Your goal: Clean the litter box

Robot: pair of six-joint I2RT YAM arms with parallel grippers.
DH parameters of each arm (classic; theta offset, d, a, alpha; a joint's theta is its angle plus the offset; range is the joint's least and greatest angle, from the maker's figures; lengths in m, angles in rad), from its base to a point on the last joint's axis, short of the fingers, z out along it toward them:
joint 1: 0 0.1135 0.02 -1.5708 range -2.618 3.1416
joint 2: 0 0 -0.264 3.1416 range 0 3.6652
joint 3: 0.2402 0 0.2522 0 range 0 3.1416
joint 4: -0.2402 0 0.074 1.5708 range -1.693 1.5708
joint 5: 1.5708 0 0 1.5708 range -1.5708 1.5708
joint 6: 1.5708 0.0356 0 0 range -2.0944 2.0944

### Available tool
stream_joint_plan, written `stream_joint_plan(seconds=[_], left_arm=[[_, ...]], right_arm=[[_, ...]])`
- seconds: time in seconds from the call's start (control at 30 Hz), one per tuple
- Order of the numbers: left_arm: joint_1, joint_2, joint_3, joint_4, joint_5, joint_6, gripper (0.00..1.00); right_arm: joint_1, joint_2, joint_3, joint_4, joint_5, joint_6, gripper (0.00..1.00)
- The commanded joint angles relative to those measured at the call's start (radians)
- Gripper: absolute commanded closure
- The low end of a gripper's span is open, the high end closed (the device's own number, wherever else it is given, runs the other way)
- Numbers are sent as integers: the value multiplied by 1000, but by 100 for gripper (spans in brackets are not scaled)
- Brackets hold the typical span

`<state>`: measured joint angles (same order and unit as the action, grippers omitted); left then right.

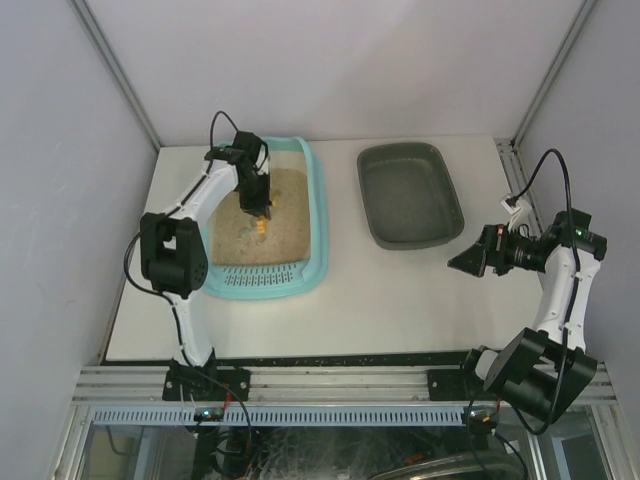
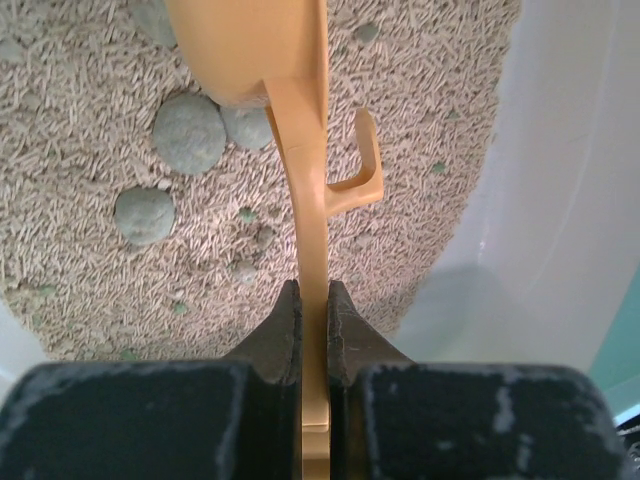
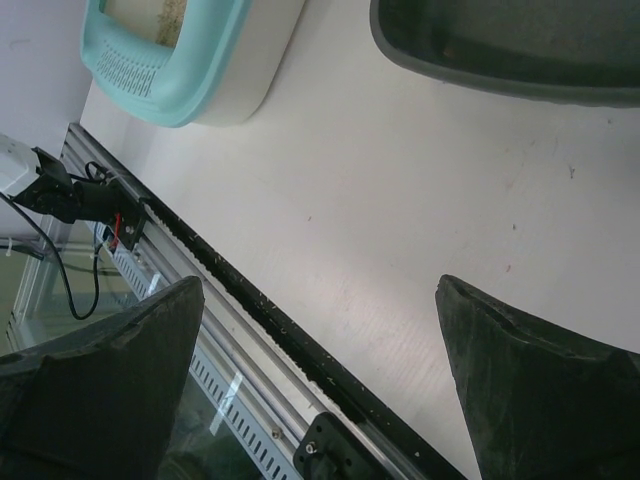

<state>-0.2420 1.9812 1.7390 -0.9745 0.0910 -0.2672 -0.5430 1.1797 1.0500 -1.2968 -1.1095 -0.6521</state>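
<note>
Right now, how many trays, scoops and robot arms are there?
Trays: 2, the teal litter box and the dark grey tray
Scoops: 1, the orange scoop, clamped in the left pincer
Robot arms: 2, the left arm and the right arm
Total: 5

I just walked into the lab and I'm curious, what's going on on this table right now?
The robot's left hand is shut on the handle of an orange scoop. The scoop's head is down at the sandy litter inside the teal litter box, beside several grey-green clumps. I can't tell if it has picked any up. The right hand is open and holds nothing, above the table near the dark grey tray.
</note>
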Motion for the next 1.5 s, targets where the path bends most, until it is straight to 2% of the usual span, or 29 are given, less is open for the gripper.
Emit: stream_joint_plan(seconds=[0.0, 0.27, 0.5, 0.73, 0.9, 1.1, 1.2, 1.47], left_arm=[[-13, 47, 103, 3, 51, 30, 100], [-33, 146, 229, -57, 5, 31, 100], [-62, 168, 224, -49, 140, 55, 100], [-63, 36, 52, 75, 299, 80, 100], [-60, 7, -9, 115, 321, 92, 100], [-38, -32, -106, 235, 378, 17, 100], [-38, -81, -170, 281, 378, -9, 100], [24, -223, -370, 429, 488, -48, 100]], right_arm=[[-8, -12, 41, 0, -32, -35, 0], [-9, -10, 41, 7, -28, -26, 0], [-9, -3, 41, 13, -25, -23, 0], [-9, -11, 41, 15, -32, -21, 0], [-9, -18, 41, 14, -29, -28, 0], [-8, -18, 40, 8, -30, -35, 0], [-9, -20, 40, 5, -29, -38, 0], [-19, -49, 44, -10, -46, -59, 0]])
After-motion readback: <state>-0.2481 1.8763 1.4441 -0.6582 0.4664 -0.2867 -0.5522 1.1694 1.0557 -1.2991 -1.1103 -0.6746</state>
